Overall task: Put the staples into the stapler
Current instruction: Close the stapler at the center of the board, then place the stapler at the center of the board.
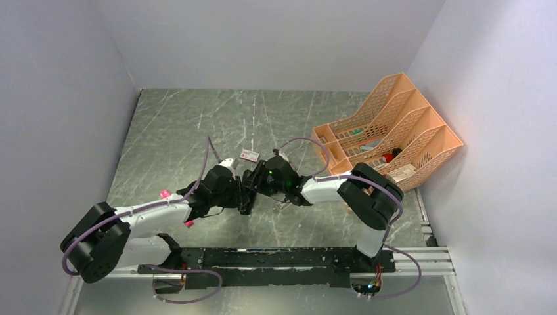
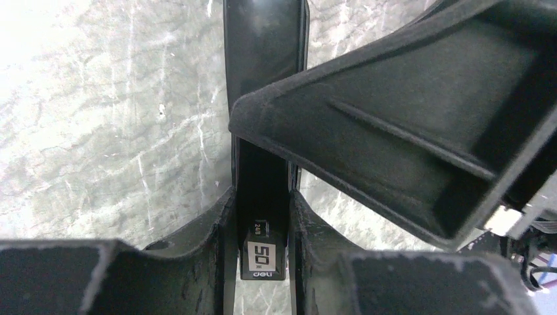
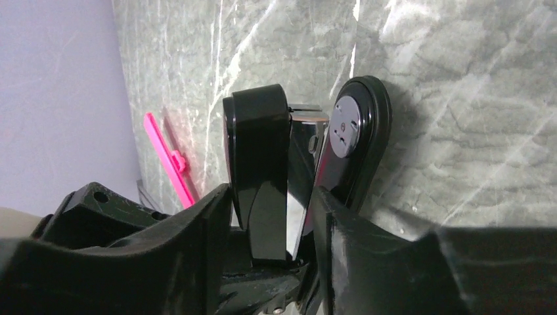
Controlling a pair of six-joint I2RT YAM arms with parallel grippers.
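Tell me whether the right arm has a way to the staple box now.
Likely not yet: the right hand is still opening around the stapler, which the left hand grips. The staple box lies uncovered just beyond them, so only that hinders it.

The glossy black desk stapler (image 1: pixel 251 185) sits between the fingers of the left gripper (image 2: pixel 261 216) and of the right gripper (image 3: pixel 269 216), which meet head-on. Just beyond both fingertips lies a small flat red-and-white-labelled staple box (image 1: pixel 249 155). A pink plastic piece (image 1: pixel 164 193) lies behind the left gripper, beside its forearm. An orange slotted plastic file rack (image 1: pixel 387 134) stands well behind the right gripper.
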